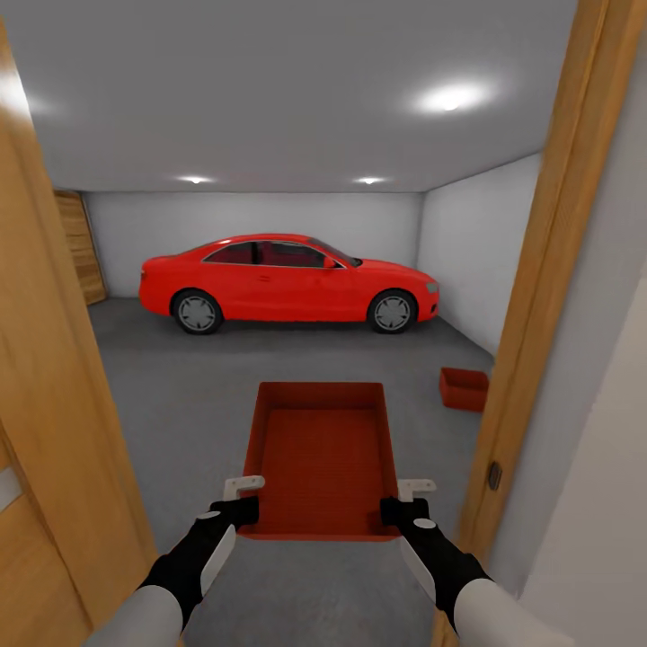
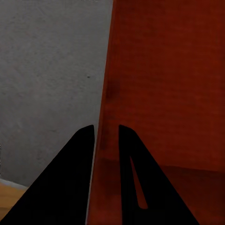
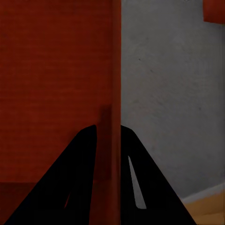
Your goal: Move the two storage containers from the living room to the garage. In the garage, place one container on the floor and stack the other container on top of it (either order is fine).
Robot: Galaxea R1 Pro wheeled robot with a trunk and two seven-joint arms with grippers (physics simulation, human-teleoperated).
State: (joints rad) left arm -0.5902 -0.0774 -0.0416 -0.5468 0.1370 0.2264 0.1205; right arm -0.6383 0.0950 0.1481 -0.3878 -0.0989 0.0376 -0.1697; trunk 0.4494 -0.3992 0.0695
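Orange-red, low-walled plastic bin (image 1: 323, 458) with a ribbed bottom hangs level before the robot in the head view, held over the mottled grey concrete floor (image 1: 198, 395) between wooden door jambs (image 1: 548, 270). The left gripper (image 1: 244, 500) and right gripper (image 1: 406, 501) hold its near corners. A second orange-red bin (image 1: 464, 388) sits on the floor by the white right wall, short of a red car (image 1: 288, 283).

Left wrist view: the fingers (image 2: 77, 159) pinch the bin's side wall (image 2: 105, 93).

Right wrist view: the fingers (image 3: 133, 159) clamp the opposite wall (image 3: 116, 70); the second bin (image 3: 214, 10) shows at a corner.
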